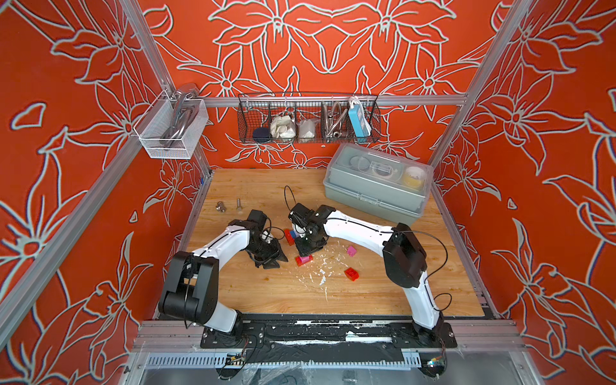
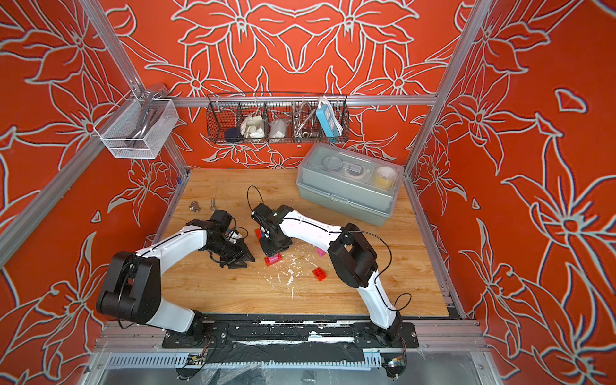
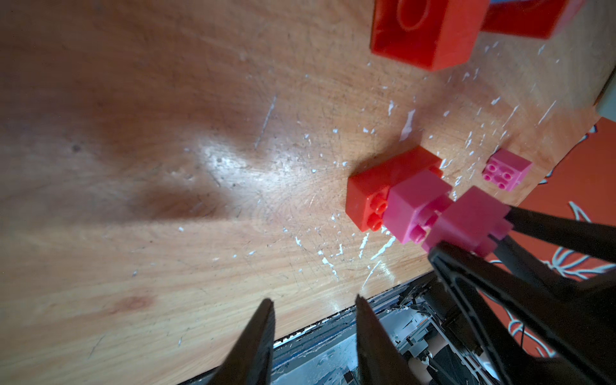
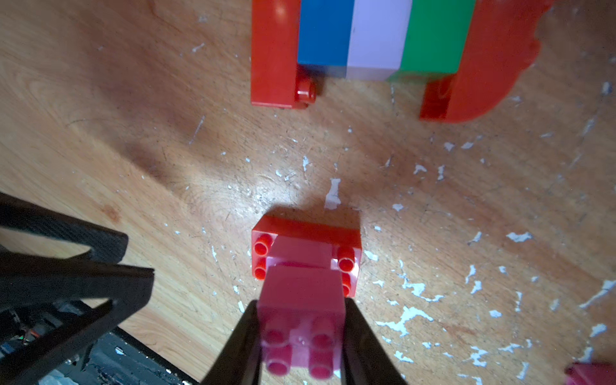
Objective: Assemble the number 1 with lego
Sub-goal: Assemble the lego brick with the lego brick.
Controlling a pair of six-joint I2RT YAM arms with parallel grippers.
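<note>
The right gripper (image 4: pixel 301 301) was pinched narrow on a pink brick (image 4: pixel 301 286), a small two-by-two block with its four studs turned toward the wrist camera and one black finger flat against each side. It hung right over the stack (image 1: pixel 302 261). The stack was a second pink brick (image 4: pixel 300 251) of the same size, seated mid-length on a longer red base brick (image 4: pixel 306 230) whose studs showed in pairs at both ends. In the left wrist view the gripped block sat right at the stack's top studs, and whether it touched them could not be told. Just beside the stack, the left gripper (image 3: pixel 313 300) stood low over the table (image 1: pixel 266 293) with its jaws partly spread and nothing between them. Near the stack, with bare wood between, lay the striped row (image 4: pixel 380 36) on its side: blue, lilac and green bricks pressed together between two red ones. On the stack's other side, apart from it, a loose pink brick (image 1: pixel 351 250) and a loose red brick (image 1: pixel 351 274) rested among white flecks on the scratched wood. The grey box (image 1: pixel 376 196), lidded and latched, sat well apart from the stack, and two metal bolts (image 1: pixel 221 206) lay well apart from it as well.
</note>
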